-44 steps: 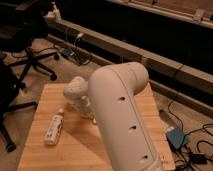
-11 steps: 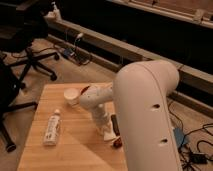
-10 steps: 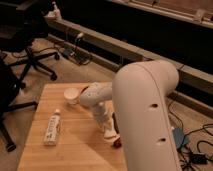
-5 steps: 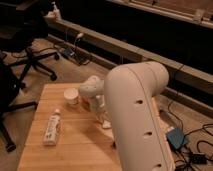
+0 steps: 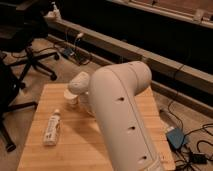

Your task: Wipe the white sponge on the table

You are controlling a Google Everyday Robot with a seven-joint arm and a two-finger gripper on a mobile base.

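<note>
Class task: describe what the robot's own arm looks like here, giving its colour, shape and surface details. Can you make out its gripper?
The arm is a thick, smooth, off-white tube with rounded, bulbous joints and a row of small dark round holes along its side. No cables or markings show on it. It narrows towards the wrist above the table. The gripper lies hidden behind the arm, so its look cannot be described.

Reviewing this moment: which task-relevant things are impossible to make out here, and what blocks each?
- White sponge: not visible in the camera view; presumably behind the arm.
- Gripper: hidden behind the arm's big white link, somewhere over the table near the cup; any contact with the sponge is unreadable.
- Cup: partly covered by the arm.
- Bottle: label too blurred to read.
- Table's right side: partly covered by the arm.
</note>
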